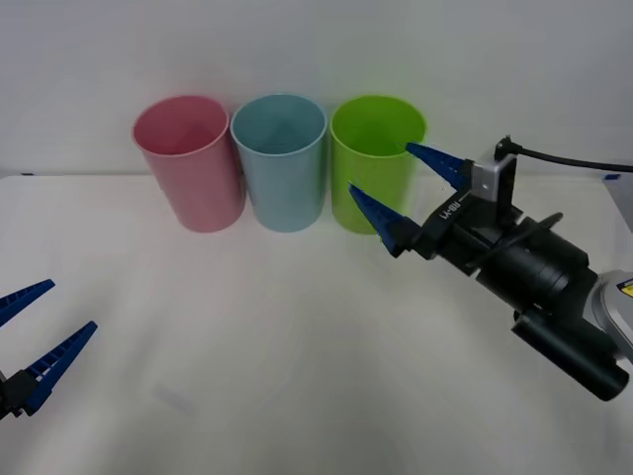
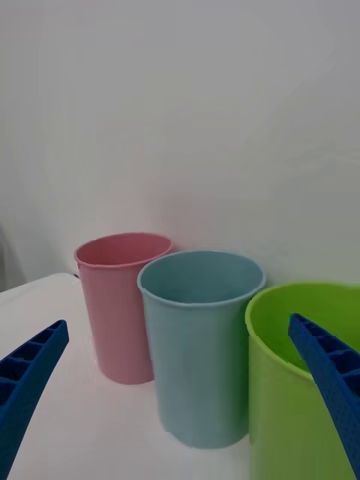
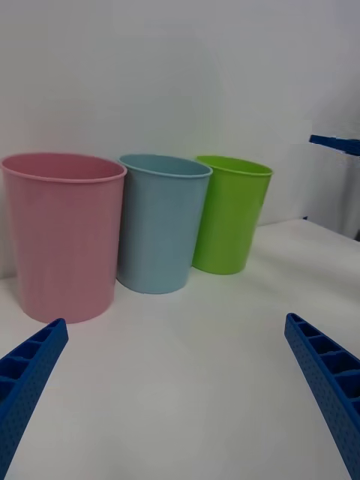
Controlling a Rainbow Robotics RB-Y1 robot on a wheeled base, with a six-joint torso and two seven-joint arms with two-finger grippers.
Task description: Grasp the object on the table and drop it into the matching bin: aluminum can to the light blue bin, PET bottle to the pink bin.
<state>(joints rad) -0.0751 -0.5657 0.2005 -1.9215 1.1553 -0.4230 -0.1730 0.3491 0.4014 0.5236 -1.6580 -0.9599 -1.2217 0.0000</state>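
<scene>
Tabletop [image 1: 297,346] first: broad, white, matte and flat, spreading beneath both grippers with no can to be made out on it; where the aluminum can is, I cannot tell, though the blue cup's inside is only partly open to view. Ahead of the right gripper [image 1: 398,193], which hangs raised with its blue ribbed fingers spread wide and nothing between them, stand three tall tapered plastic cups in a tight row, smooth-walled with round rolled rims: the lime green cup [image 1: 376,163] just in front of its fingertips, the light blue bin [image 1: 282,163] next beyond toward the left arm, and the pink bin [image 1: 193,163] farthest off. The left gripper [image 1: 38,327] waits raised over the table, well short of the cups, likewise spread and empty. As a judgement, a small drink can would be light, thin-walled and slick, stiff along its height but easy to dent if squeezed hard, so a moderate pinch across the middle of its round body seems soundest, the ribbed pads helping against slip.
</scene>
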